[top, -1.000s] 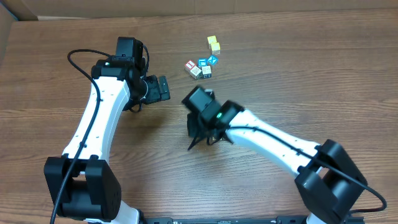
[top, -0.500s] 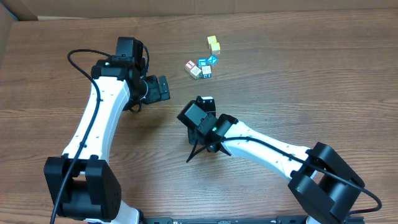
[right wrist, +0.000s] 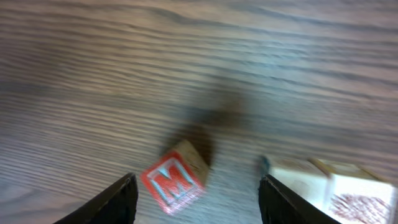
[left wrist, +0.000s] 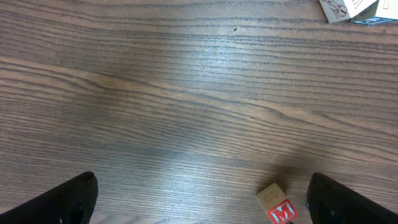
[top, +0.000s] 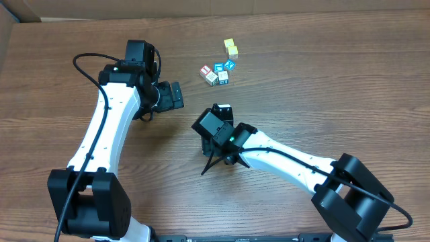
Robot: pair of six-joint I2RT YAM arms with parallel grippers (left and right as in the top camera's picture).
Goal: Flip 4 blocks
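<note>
Two hands are both released. In the right wrist view the right hand (right wrist: 198, 190) has its fingers spread wider than the red M block (right wrist: 173, 177), which sits turned at an angle on the counter (right wrist: 93, 74) between them, low in the frame and gripped by neither. Two pale blocks (right wrist: 336, 186), blurred, show at the lower right beyond one finger. The left hand (left wrist: 202, 183) gapes wide with nothing in it, the red M block lying near its finger at the lower right of that view. From overhead, the other blocks (top: 216, 72) cluster at upper centre, with two yellow cubes (top: 230, 47) just above them.
</note>
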